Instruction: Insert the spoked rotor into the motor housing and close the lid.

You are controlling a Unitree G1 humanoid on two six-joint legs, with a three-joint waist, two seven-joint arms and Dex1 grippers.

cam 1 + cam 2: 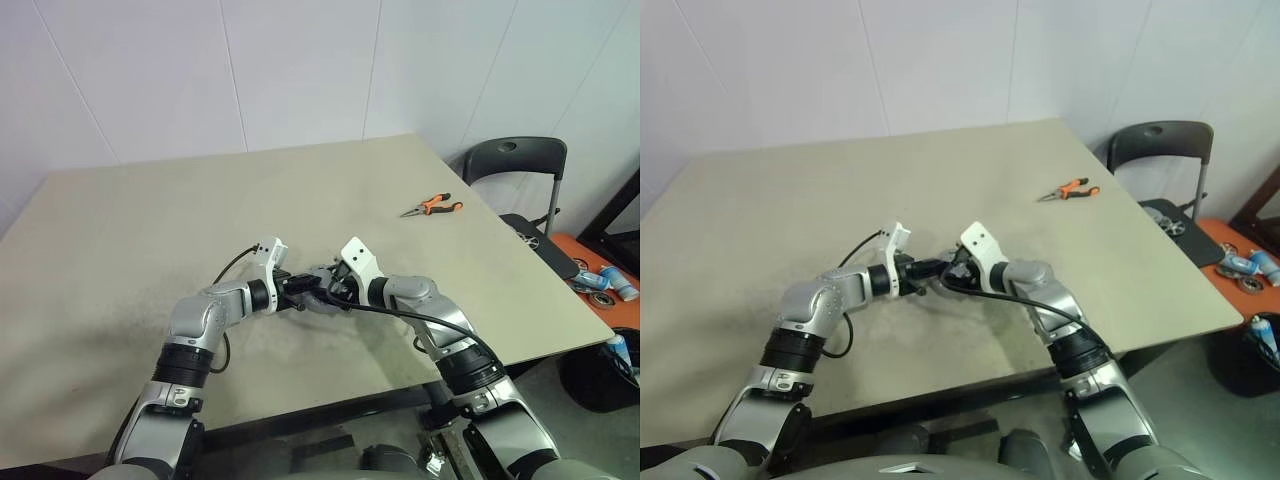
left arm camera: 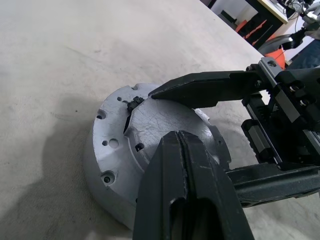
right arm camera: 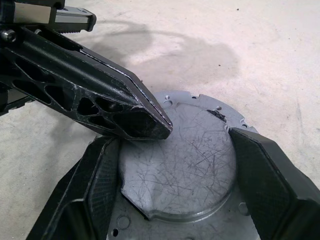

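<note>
A white panelled wall backs a beige desk (image 1: 150, 250). A dark folding chair (image 1: 515, 165) stands past the desk's right edge, and orange-handled pliers (image 1: 433, 207) lie near that edge, well apart from the arms.

Both arms meet close to the middle of the desk's near edge, over a round grey metal part. This is the motor housing, standing on the desk with the lid, a scratched, raised centre disc, set in a rim dotted with small holes and notches.

The right gripper (image 3: 175, 175) has its jaws spread wide, one finger on each side of the raised centre disc and right against its edge, so it grips the lid.

The left gripper (image 2: 185, 150) has its jaws pressed fully together with nothing between them. Its joined tip (image 3: 150, 125) points onto the lid's top face near the edge of the raised disc, beside one right finger.
</note>
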